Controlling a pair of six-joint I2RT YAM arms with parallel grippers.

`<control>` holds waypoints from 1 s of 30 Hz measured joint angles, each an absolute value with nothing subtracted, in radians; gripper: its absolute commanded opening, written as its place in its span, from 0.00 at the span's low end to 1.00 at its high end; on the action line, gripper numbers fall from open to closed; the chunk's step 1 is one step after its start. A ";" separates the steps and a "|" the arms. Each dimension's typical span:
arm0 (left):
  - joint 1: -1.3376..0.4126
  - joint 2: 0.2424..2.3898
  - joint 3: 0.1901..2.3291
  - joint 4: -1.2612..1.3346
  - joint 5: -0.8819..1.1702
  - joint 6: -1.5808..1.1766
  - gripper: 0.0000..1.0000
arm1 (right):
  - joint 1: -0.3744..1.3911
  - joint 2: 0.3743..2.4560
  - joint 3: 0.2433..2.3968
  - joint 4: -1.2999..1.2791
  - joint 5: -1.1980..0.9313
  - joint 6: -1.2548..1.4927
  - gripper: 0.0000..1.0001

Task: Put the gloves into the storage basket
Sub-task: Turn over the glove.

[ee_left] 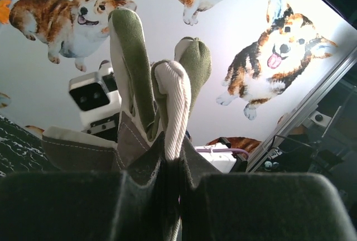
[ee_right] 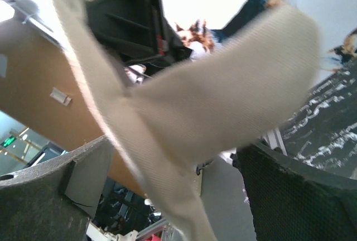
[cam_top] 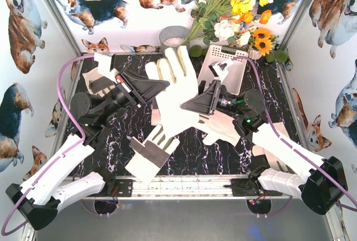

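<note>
My left gripper (cam_top: pixel 162 86) is shut on the edge of a cream glove (cam_top: pixel 177 87) held up high over the table's middle. In the left wrist view its green-panelled fingers (ee_left: pixel 134 68) stick up from my shut gripper (ee_left: pixel 181 196). My right gripper (cam_top: pixel 187 105) is open at the glove's lower edge. In the right wrist view the cream fabric (ee_right: pixel 212 112) hangs blurred between the wide-apart jaws of that gripper (ee_right: pixel 178 191). A grey-panelled glove (cam_top: pixel 149 153) lies near the front. Another glove (cam_top: pixel 101 79) lies back left. A white glove (cam_top: pixel 223 130) lies partly under my right arm. The white slotted basket (cam_top: pixel 226 65) stands back right.
A grey metal bucket (cam_top: pixel 173 34) stands at the back centre. Artificial flowers (cam_top: pixel 234 6) fill the back right corner behind the basket. Corgi-print walls close in the table on three sides. A purple cable (cam_top: pixel 72 85) loops along the left edge.
</note>
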State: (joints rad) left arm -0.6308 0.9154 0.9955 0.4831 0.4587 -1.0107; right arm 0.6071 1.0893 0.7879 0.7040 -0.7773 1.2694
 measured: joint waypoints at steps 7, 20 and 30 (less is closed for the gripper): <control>-0.631 0.914 0.996 0.460 0.448 -1.013 0.00 | 0.608 1.088 0.822 0.823 -0.785 1.301 0.66; -0.622 0.876 0.995 0.373 0.380 -0.981 0.00 | 0.607 0.981 0.812 0.758 -0.712 1.252 0.65; -0.616 0.859 0.971 0.358 0.346 -0.980 0.00 | 0.606 0.920 0.799 0.634 -0.630 1.167 0.42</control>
State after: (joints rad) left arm -0.6155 0.8585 0.9714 0.3580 0.3458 -0.9798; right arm 0.6060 0.9203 0.7990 0.6342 -0.6300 1.1671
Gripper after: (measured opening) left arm 0.017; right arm 0.466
